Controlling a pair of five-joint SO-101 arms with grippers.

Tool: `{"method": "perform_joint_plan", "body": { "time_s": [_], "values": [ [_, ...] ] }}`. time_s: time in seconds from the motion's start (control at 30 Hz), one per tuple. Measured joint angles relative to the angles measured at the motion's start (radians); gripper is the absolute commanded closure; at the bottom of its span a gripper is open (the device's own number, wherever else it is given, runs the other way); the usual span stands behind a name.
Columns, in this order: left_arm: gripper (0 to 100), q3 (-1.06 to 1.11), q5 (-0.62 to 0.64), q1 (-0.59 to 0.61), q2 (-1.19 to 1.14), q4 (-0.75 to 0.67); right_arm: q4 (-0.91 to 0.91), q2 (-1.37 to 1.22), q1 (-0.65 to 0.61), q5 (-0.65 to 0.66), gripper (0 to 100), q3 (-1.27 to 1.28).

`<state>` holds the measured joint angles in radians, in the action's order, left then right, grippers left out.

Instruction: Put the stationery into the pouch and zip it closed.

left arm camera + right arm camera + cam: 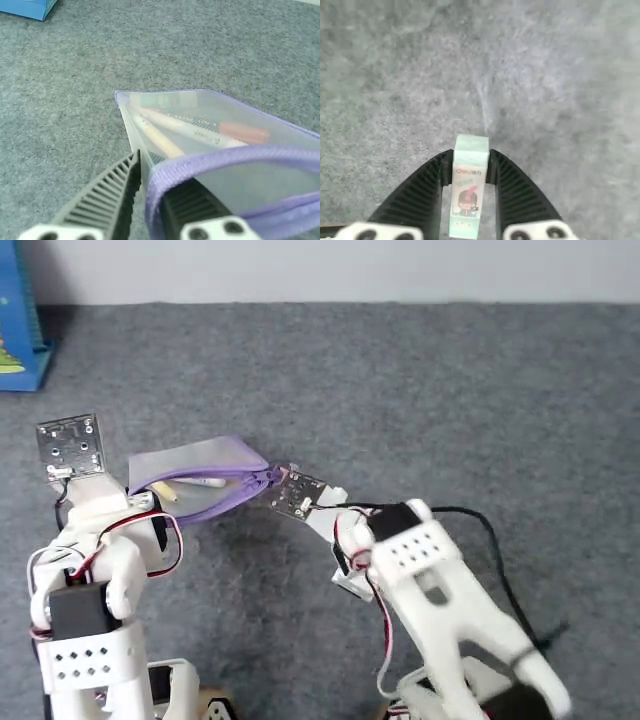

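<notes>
Mint-green and white, the small paper-sleeved eraser (469,190) sits pinched in the right gripper (470,155), black ribbed fingers (515,195) tight on it, at the four-o'clock end of the translucent purple-trimmed pouch (205,465). The left gripper (142,167) clamps the pouch's purple rim. Pens (190,127) are already in. Eraser next, I'd say: swing it toward ten o'clock, over the mouth. Both arms reach forward, the right one low.
</notes>
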<state>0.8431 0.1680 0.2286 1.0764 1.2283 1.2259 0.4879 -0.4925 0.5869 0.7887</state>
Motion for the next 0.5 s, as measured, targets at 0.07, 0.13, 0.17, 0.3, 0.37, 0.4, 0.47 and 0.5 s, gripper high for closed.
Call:
{"method": "perform_joint_plan", "body": {
  "time_s": [0.07, 0.13, 0.17, 0.3, 0.37, 0.4, 0.47, 0.5],
  "values": [
    [99, -0.002, 0.0, 0.0, 0.0, 0.0, 0.025, 0.098, -0.002, 0.002, 98.8, 0.0],
    [99, -0.015, 0.0, -0.018, 0.0, 0.005, 0.038, 0.198, -0.002, -0.003, 98.9, 0.0],
    [99, -0.028, 0.0, -0.034, 0.0, 0.015, 0.041, 0.249, -0.002, -0.017, 98.9, 0.0],
    [99, -0.083, 0.0, -0.095, 0.0, 0.06, 0.041, 0.445, -0.002, -0.12, 98.9, 0.0],
    [99, -0.11, 0.0, -0.118, 0.0, 0.061, 0.041, 0.534, -0.008, -0.146, 98.9, 0.0],
    [99, -0.126, 0.0, -0.127, 0.0, 0.068, 0.041, 0.574, -0.021, -0.157, 98.9, 0.0],
    [99, -0.158, 0.0, -0.143, 0.0, 0.086, 0.041, 0.643, -0.046, -0.18, 98.9, 0.0],
    [99, -0.172, 0.0, -0.15, 0.0, 0.097, 0.041, 0.671, -0.052, -0.19, 98.9, 0.0]
  ]
}}
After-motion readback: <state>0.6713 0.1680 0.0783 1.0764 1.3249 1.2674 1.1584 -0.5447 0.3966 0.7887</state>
